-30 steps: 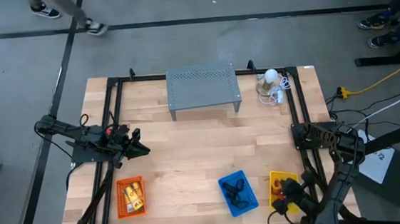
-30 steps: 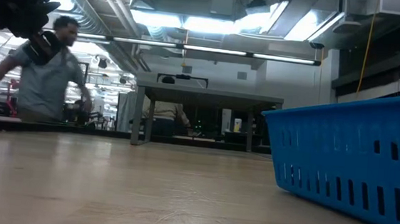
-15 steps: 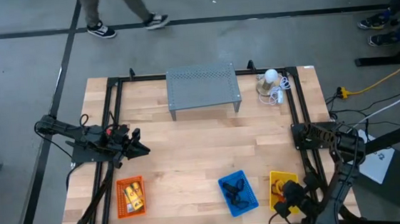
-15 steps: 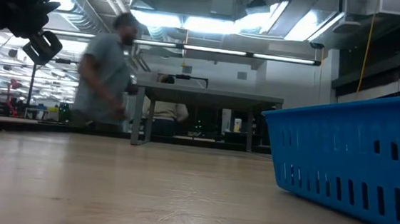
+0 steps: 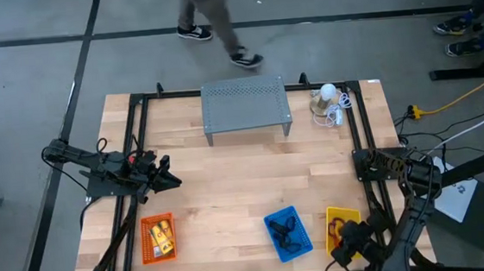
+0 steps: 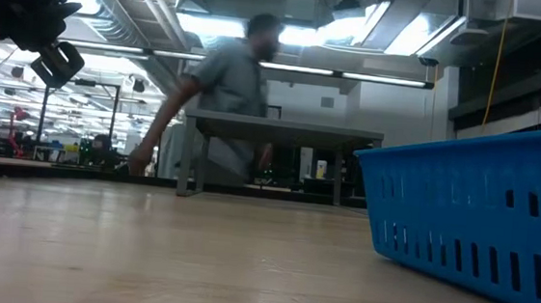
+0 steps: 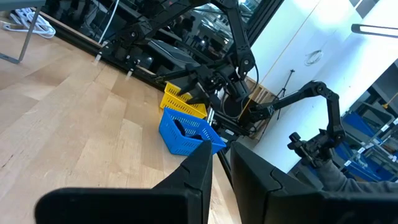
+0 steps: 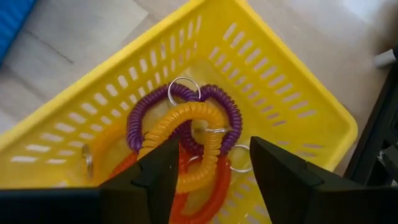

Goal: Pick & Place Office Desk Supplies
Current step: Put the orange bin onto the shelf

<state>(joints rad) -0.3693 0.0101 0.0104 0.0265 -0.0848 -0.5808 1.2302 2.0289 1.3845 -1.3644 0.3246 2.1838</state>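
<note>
The right gripper (image 8: 208, 180) is held directly above the yellow basket (image 8: 292, 99), at the near right corner of the wooden surface (image 5: 229, 188). Its fingers (image 8: 283, 177) are spread apart, and nothing is pinched between them. Below them, a heap of coiled loops is seen inside the basket: a purple loop (image 8: 146, 115), a yellow-orange loop (image 8: 186, 134) lying across it, and an orange loop (image 8: 208, 199) underneath, with metal rings (image 8: 183, 87) attached. In the high view the right gripper (image 5: 348, 247) is seen over the same yellow basket (image 5: 342, 214).

Just beside the yellow basket stands a blue basket (image 5: 287, 232), in which small black clip-like pieces (image 5: 286, 230) are kept. Well apart, near the left front corner, an orange basket (image 5: 157, 237) is found with yellow-orange packets (image 5: 160, 235) in it.

The left gripper (image 5: 169, 181) is held at the left side of the surface, away from all three baskets. Its fingers (image 7: 196, 171) are brought nearly together, with a narrow gap left between them, and nothing is held.

At the far edge a grey perforated shelf (image 5: 246, 107) is placed, with a white bulb (image 5: 329, 91) and its cord beside it. A person (image 6: 221, 99) is seen walking past beyond the surface.
</note>
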